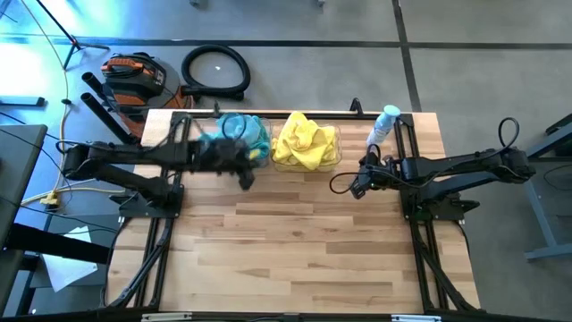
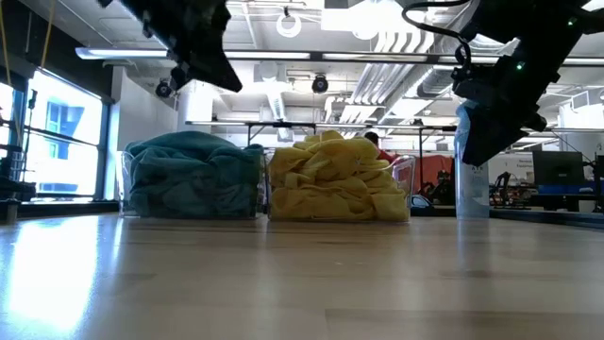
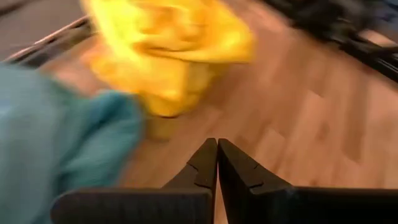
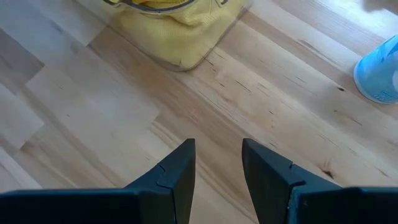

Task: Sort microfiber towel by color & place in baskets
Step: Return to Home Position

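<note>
On the wooden table (image 1: 304,241), at its back edge, a clear plastic rectangular left bin (image 2: 124,184) holds blue microfiber towels (image 2: 189,175). The matching right bin (image 2: 402,179) just beside it holds yellow microfiber towels (image 2: 330,179). A clear plastic spray bottle (image 1: 384,123) stands farther right.

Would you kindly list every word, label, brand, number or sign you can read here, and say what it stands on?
No text can be read in any view.
Spray bottle: no legible label; too small to tell.
Orange and black machine on the floor: any marking is too small to read.
Left clear bin with blue towels, right clear bin with yellow towels: no print visible.
</note>
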Controlling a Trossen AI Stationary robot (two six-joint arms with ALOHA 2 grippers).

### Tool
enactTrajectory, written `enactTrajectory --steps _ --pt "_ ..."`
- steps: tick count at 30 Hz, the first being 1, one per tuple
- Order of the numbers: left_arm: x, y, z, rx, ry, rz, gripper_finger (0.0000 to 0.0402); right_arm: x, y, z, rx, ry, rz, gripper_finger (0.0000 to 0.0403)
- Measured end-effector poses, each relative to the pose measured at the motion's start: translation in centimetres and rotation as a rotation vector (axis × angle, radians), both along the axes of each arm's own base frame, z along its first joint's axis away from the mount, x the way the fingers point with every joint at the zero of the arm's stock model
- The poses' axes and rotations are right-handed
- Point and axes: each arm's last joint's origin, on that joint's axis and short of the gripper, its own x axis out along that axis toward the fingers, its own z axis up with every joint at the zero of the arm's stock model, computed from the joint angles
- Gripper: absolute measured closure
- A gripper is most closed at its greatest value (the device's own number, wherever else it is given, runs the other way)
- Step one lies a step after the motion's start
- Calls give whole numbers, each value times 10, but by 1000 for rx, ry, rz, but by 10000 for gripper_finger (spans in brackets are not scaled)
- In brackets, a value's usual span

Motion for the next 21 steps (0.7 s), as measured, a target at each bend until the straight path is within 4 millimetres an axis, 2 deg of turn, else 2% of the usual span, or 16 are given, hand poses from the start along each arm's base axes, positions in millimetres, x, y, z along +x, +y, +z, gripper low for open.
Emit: enactTrajectory --steps 4,9,16,21 --pt "-7 -27 -28 115 -160 -186 401 0 0 0 0 0 0 277" --pt "-34 -48 -59 178 -401 -383 401 0 0 0 0 0 0 277" --pt "-81 -46 -102 193 -488 -403 401 0 0 0 1 -5 -4 277" --pt "-102 -43 -110 255 -573 -398 401 0 0 0 1 -7 -7 277"
